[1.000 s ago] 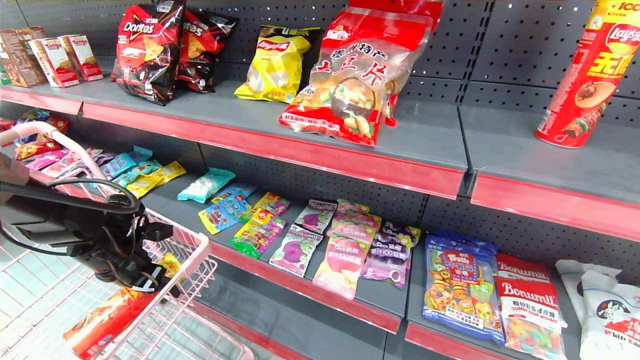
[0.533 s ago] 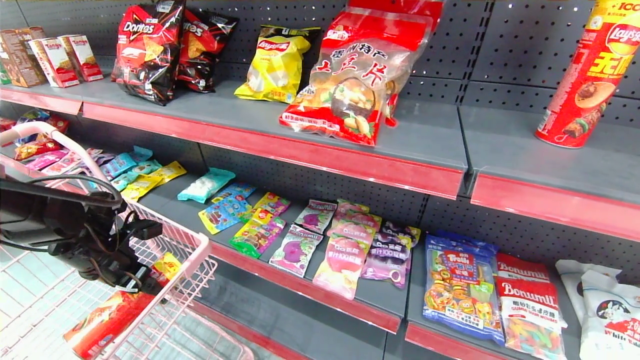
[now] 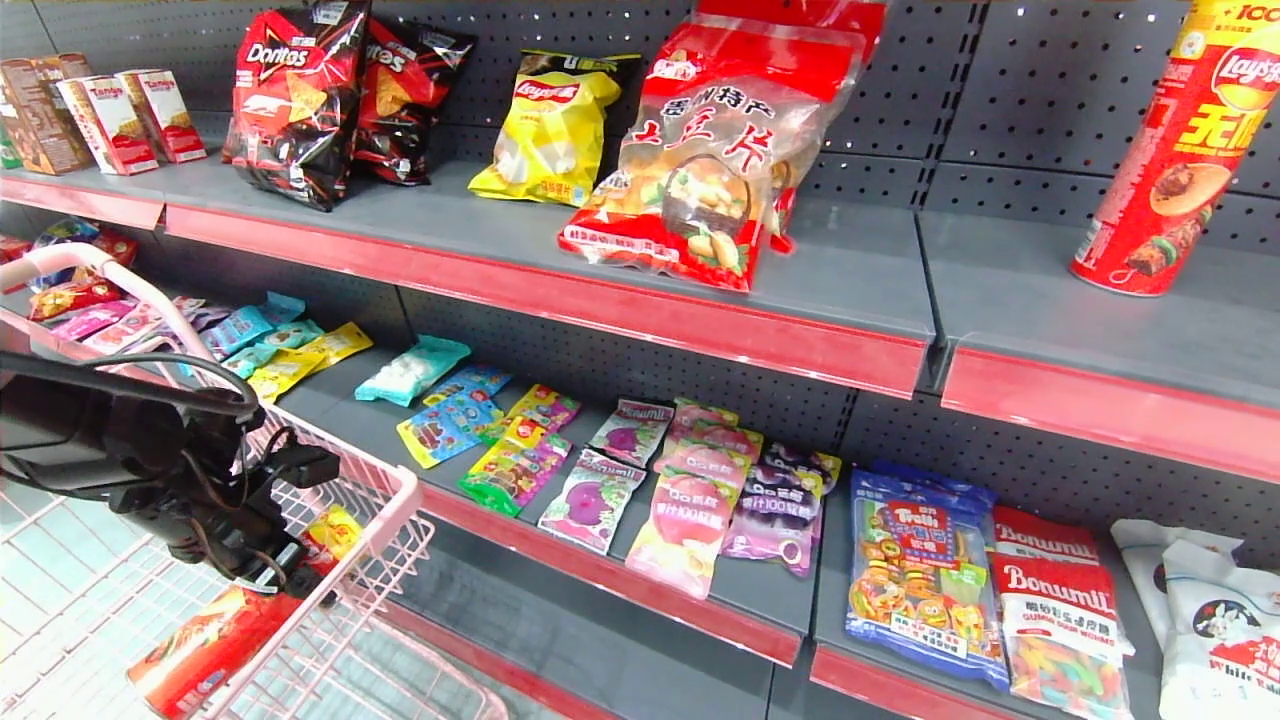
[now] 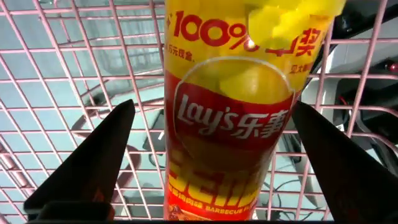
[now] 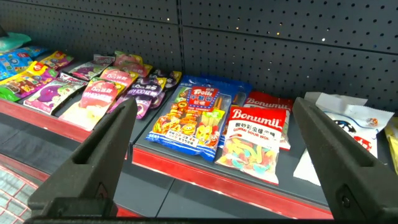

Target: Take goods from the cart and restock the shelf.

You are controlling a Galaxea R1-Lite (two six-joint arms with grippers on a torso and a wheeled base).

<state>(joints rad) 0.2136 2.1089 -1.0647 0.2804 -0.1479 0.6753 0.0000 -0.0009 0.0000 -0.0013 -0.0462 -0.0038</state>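
- Can (image 3: 205, 645): it lies flat on the cart (image 3: 405, 492) floor, inside the corner nearest the shelf (image 3: 700, 335). Its long axis slants from the cart's inside up towards that corner.
- Left gripper (image 4: 212, 107): it hangs inside the cart directly over the can (image 4: 230, 124), spread wide. One finger (image 4: 93, 165) stands on each side of the can with wire floor showing in both gaps, so it holds nothing.
- The key relation: the can's long axis runs across the line between the two fingers, so the closing stroke would meet its round sides and not its ends. The can seems a little nearer one finger than the other.
- Judgement: the move probably needs only a short drop towards the cart floor and then a squeeze, with no turn of the wrist.
- Right gripper (image 5: 214, 102): it is outside the cart, faces the lower shelf's candy bags (image 5: 198, 118), and is wide and empty. The left arm is much the nearer.
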